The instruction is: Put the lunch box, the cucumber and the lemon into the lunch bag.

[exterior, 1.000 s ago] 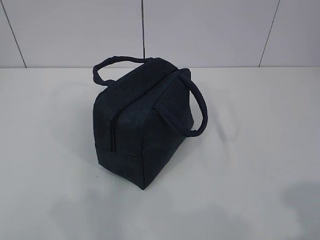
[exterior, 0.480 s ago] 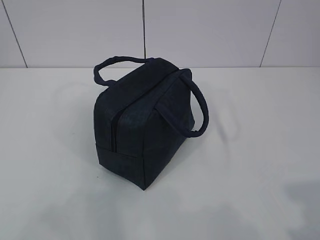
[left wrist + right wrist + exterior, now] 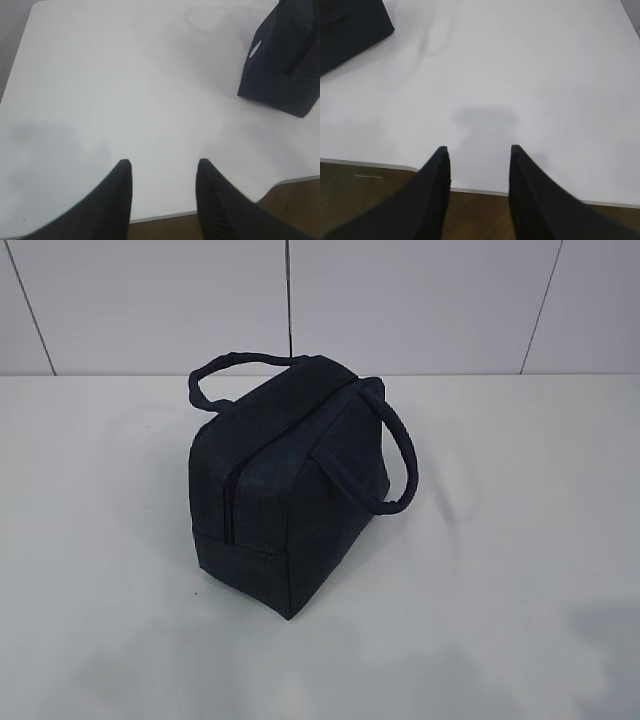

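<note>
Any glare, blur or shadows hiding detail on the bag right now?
Exterior view: the dark navy fabric lunch bag is underexposed, its zipper barely readable; no glare. Left wrist view: soft focus, though the bag's small white logo shows. Right wrist view: a faint shadow on the white table; fingers blurred.

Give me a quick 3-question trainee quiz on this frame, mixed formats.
1. True or false: the lunch bag looks zipped shut.
2. Multiple choice: the left claw is A) open, holding nothing, B) shut on a handle, C) inside the bag.
3. Fill in: the cucumber, lemon and lunch box are ___ on the table.

Key
1. True; the zipper line looks closed.
2. A; the right claw is too.
3. Not visible.
</note>
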